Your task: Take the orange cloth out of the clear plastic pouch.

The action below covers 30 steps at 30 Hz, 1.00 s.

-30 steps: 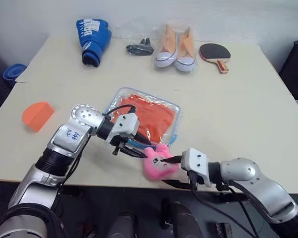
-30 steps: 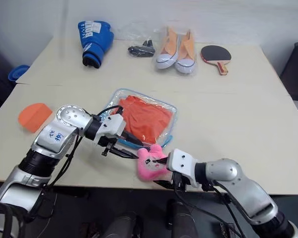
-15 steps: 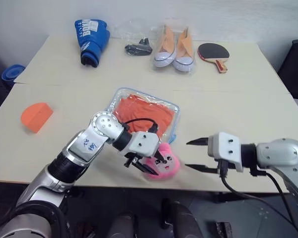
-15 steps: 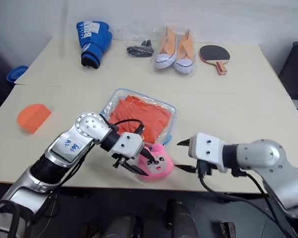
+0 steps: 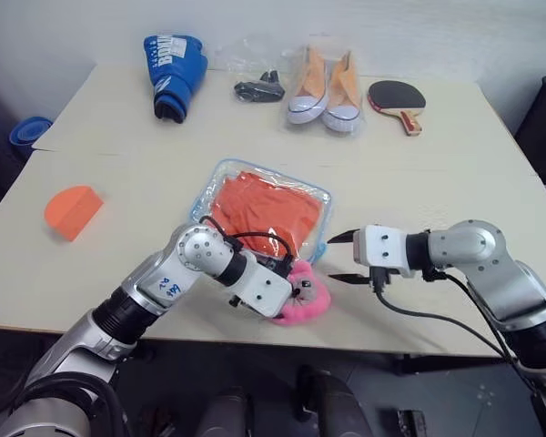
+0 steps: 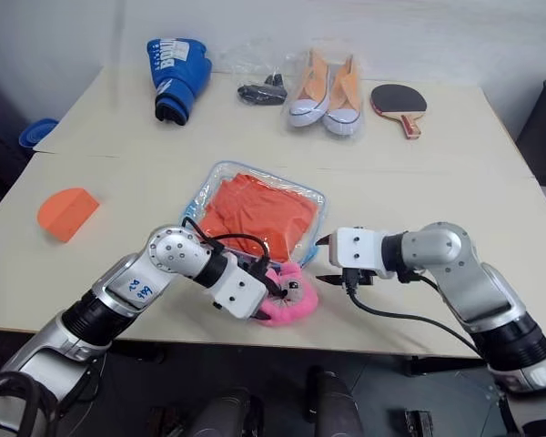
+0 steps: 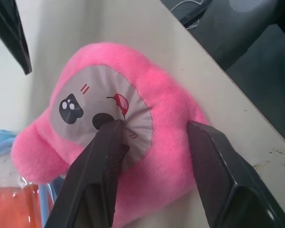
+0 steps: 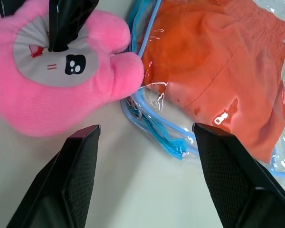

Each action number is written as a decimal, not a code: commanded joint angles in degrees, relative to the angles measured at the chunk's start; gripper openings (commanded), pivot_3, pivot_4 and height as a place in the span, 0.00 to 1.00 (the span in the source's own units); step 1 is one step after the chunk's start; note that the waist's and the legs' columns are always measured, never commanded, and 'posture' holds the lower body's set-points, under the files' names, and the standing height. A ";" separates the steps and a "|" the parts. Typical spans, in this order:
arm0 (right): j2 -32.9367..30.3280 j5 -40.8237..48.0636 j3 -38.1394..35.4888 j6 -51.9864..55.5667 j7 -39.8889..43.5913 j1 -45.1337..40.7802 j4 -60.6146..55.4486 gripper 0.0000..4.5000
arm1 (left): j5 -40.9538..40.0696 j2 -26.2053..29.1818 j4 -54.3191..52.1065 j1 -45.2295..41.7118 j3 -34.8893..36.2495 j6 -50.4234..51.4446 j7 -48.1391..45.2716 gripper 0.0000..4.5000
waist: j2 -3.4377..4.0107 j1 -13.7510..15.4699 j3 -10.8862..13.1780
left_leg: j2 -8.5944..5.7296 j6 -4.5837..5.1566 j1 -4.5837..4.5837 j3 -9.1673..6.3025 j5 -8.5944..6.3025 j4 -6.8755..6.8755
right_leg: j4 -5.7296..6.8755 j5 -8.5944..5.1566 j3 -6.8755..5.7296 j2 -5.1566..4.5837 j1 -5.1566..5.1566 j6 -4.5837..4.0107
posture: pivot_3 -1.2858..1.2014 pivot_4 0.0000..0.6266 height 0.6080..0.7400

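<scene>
Near the table's (image 5: pixel 455 173) front edge: clear plastic pouch (image 5: pixel 311 197) lying flat, orange cloth (image 5: pixel 259 210) inside it, not yet out. Left gripper (image 7: pixel 154 142) clamped partway on the pink plush charm (image 7: pixel 161 95), one finger on its face patch, the other on the plush side — probably to pin the pouch's near end. Right gripper (image 8: pixel 145 135) spread wide, holding nothing, hovering just beside the pouch's blue-edged corner (image 8: pixel 173 145), likely lined up for the zip or opening. Sneakers (image 5: pixel 326 86), paddle (image 5: pixel 395 96), blue glove (image 5: pixel 173 64) well apart at the far edge.
</scene>
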 commanded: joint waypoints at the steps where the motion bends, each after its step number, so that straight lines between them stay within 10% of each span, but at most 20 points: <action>1: 1.89 -2.52 0.66 -4.86 0.04 -2.26 2.49 0.72 | -0.25 0.19 -0.58 1.33 1.10 0.47 -0.31 0.25 | 0.00 -0.07 0.00 | 0.00 0.00 0.00 0.01 0.00 0.00 | 0.00 0.00 0.00 0.00 0.00 0.00 | 0.52 0.24 1.00; 5: 5.17 -5.63 2.63 -9.57 -0.14 -4.20 6.42 0.72 | -1.32 0.45 -1.99 2.08 2.04 1.73 -1.07 0.00 | 0.00 -0.15 0.00 | 0.02 -0.01 0.00 0.01 0.01 0.00 | 0.01 0.00 0.00 0.00 -0.01 0.00 | 0.52 0.24 1.00; 11: 10.66 -8.69 4.46 -14.73 -1.23 -7.75 13.24 0.72 | -0.67 0.59 -3.10 2.23 2.62 3.78 -0.68 0.00 | 0.01 -0.21 0.01 | 0.03 -0.03 -0.01 0.02 0.02 0.00 | 0.02 0.00 -0.01 0.00 -0.03 0.00 | 0.52 0.24 1.00; 21: 11.18 -8.37 3.93 -19.96 1.89 -9.22 16.77 0.04 | -0.39 1.10 -2.95 2.32 3.35 4.69 0.27 0.00 | 0.02 -0.27 0.01 | 0.05 -0.04 0.00 0.01 0.02 0.00 | 0.02 0.00 -0.01 -0.03 -0.02 0.00 | 0.52 0.24 1.00; 30: 6.73 -11.82 2.17 -28.13 -0.12 -8.12 20.81 0.01 | -10.24 1.09 0.97 0.16 13.40 18.51 1.15 0.00 | 0.04 -0.27 0.02 | 0.04 -0.05 -0.02 0.00 0.02 0.00 | 0.01 0.00 -0.02 -0.04 -0.03 0.00 | 0.52 0.24 1.00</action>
